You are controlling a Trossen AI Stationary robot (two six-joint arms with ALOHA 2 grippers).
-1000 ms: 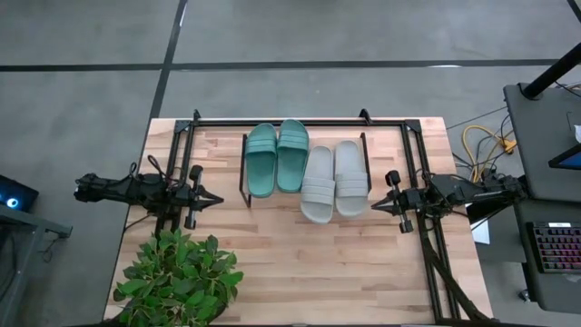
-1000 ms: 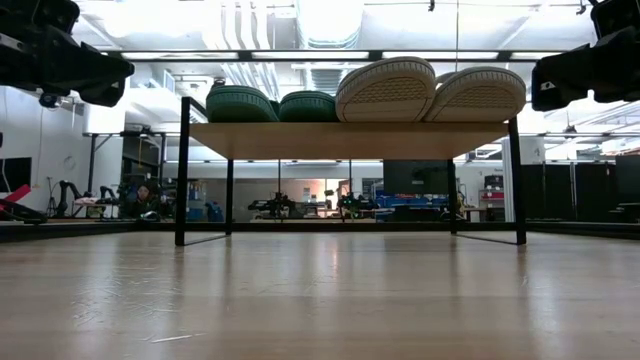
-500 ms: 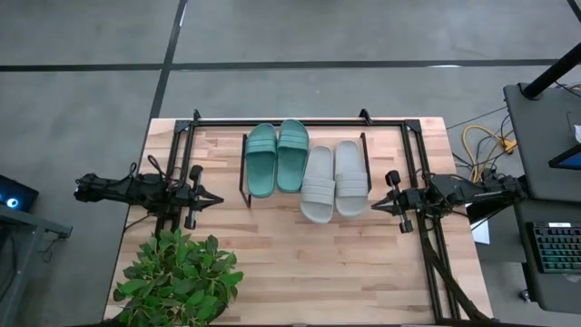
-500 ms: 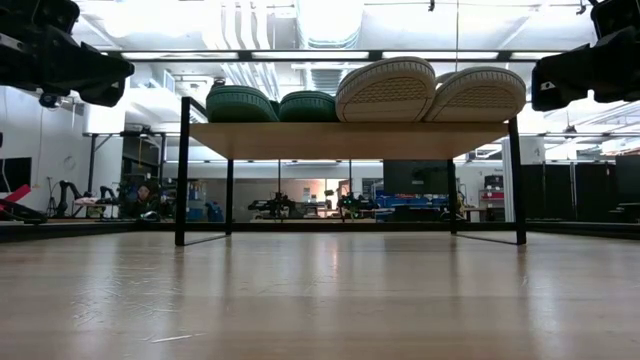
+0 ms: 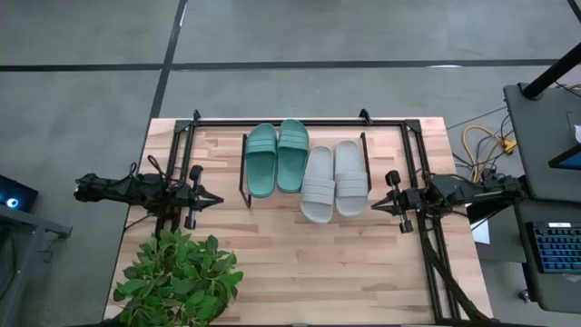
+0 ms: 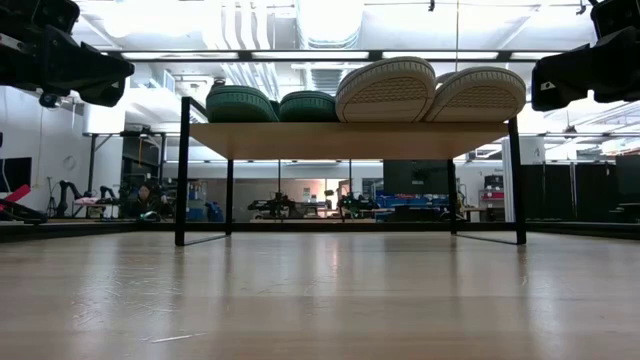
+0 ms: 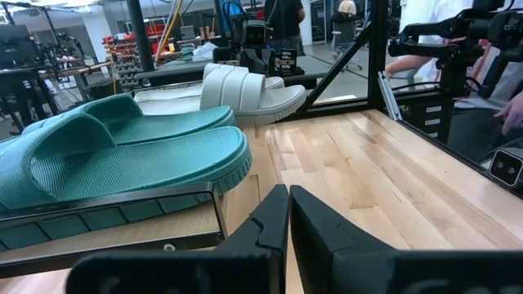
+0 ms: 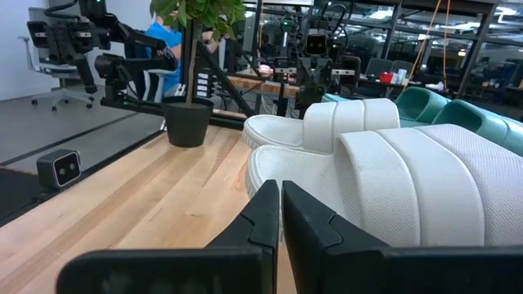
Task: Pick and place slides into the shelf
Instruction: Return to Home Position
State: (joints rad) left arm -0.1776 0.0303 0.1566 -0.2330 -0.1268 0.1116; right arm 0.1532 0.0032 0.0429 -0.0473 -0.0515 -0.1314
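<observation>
Two teal slides (image 5: 277, 156) and two pale grey slides (image 5: 334, 180) lie side by side, soles down, on the shelf's wooden top board (image 6: 350, 140), which stands on thin black legs (image 6: 182, 170). The grey pair overhangs the board's near edge. My left gripper (image 5: 216, 198) is shut, hovering level at the table's left side, pointing at the shelf, holding nothing. My right gripper (image 5: 376, 207) is shut, hovering level at the right side, pointing at the grey slides (image 8: 409, 188), holding nothing. The teal slides (image 7: 122, 155) are at the left in the left wrist view.
A potted green plant (image 5: 177, 280) stands at the table's near left corner. A black metal frame (image 5: 300, 120) runs along the far edge and both sides. Bare wooden table (image 5: 309, 263) lies in front of the shelf. A keyboard (image 5: 556, 245) sits off the table at the right.
</observation>
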